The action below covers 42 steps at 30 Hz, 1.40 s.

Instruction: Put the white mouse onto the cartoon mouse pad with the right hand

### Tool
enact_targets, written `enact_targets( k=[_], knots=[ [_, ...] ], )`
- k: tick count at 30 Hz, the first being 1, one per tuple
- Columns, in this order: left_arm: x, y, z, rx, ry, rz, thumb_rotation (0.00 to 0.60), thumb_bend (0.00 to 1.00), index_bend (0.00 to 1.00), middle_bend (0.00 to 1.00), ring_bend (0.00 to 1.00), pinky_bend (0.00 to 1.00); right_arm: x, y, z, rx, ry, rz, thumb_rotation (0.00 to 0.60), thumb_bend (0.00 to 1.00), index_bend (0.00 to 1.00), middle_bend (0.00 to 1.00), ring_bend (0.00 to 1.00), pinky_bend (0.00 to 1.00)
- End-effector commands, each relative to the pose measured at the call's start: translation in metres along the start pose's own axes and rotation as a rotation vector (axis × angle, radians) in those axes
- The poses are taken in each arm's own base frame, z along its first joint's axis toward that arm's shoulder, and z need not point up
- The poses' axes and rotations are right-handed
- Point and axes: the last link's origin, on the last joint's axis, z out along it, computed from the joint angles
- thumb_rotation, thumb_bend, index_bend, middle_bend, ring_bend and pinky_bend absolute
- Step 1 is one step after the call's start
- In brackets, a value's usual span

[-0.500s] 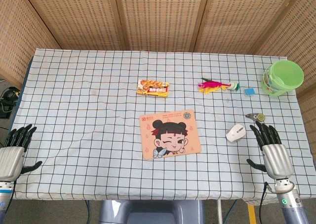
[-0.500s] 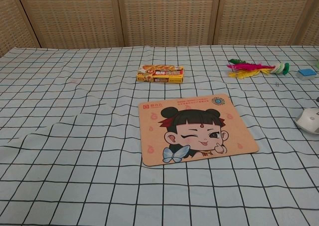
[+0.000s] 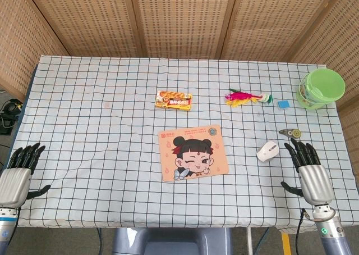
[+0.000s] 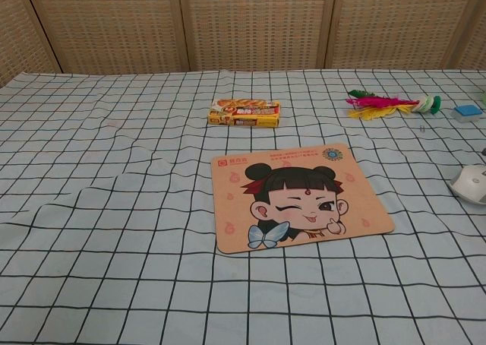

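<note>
Fingers spread beside white mouse, lying diagonally.

You see a wrinkled checked cloth over the tabletop, a matt mouse pad, and a smooth plastic white mouse.

Woven rattan screen panels in wooden frames, bench under black-gridded white cloth, even daylight

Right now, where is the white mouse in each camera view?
Head view: the white mouse lies right of centre, just left of the right hand.
Chest view: only partly in frame at the right edge.
Shared landmark: the cartoon mouse pad, to its left in both.
</note>
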Motion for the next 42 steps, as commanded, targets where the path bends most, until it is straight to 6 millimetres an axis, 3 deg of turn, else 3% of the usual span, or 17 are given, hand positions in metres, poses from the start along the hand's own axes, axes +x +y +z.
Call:
enact_targets(
  k=[1, 6, 12, 17, 19, 23, 26, 30, 42],
  knots=[
    [0.0, 0.0, 0.0, 0.002, 0.0, -0.002, 0.6, 0.12, 0.0, 0.0, 0.0, 0.0, -0.001, 0.0, 0.001, 0.006, -0.004, 0.004, 0.6, 0.14, 0.0, 0.0, 0.0, 0.0],
    [0.001, -0.001, -0.001, 0.002, 0.003, -0.002, 0.6, 0.12, 0.0, 0.0, 0.0, 0.0, -0.003, -0.001, 0.003, 0.014, -0.008, 0.005, 0.6, 0.14, 0.01, 0.0, 0.0, 0.0],
    [0.001, 0.0, -0.002, 0.001, 0.005, -0.001, 0.6, 0.12, 0.0, 0.0, 0.0, 0.0, -0.003, 0.001, 0.011, 0.031, -0.004, 0.007, 0.6, 0.14, 0.1, 0.0, 0.0, 0.0],
    [0.0, 0.001, -0.001, -0.001, 0.0, 0.004, 0.6, 0.12, 0.0, 0.0, 0.0, 0.0, 0.005, 0.006, 0.04, 0.084, -0.006, -0.033, 0.6, 0.14, 0.19, 0.07, 0.0, 0.05],
    [0.0, 0.002, -0.001, -0.003, -0.002, 0.002, 0.6, 0.12, 0.0, 0.0, 0.0, 0.0, 0.011, 0.007, 0.062, 0.122, -0.012, -0.064, 0.6, 0.15, 0.22, 0.11, 0.0, 0.08],
    [-0.001, 0.003, -0.001, -0.006, -0.005, -0.001, 0.6, 0.12, 0.0, 0.0, 0.0, 0.0, 0.015, 0.008, 0.081, 0.158, -0.033, -0.094, 0.6, 0.16, 0.27, 0.16, 0.03, 0.1],
    [-0.001, 0.005, -0.001, -0.01, -0.002, 0.004, 0.6, 0.12, 0.0, 0.0, 0.0, 0.0, 0.01, 0.011, 0.104, 0.176, -0.093, -0.125, 0.6, 0.17, 0.29, 0.19, 0.05, 0.1],
    [-0.001, 0.006, -0.001, -0.014, -0.001, 0.005, 0.6, 0.12, 0.0, 0.0, 0.0, 0.0, 0.0, 0.016, 0.116, 0.169, -0.157, -0.145, 0.6, 0.21, 0.3, 0.19, 0.05, 0.1],
    [0.0, 0.007, 0.0, -0.02, -0.001, 0.005, 0.6, 0.12, 0.0, 0.0, 0.0, 0.0, -0.033, 0.027, 0.132, 0.126, -0.292, -0.197, 0.6, 0.22, 0.29, 0.17, 0.05, 0.09]
  ],
)
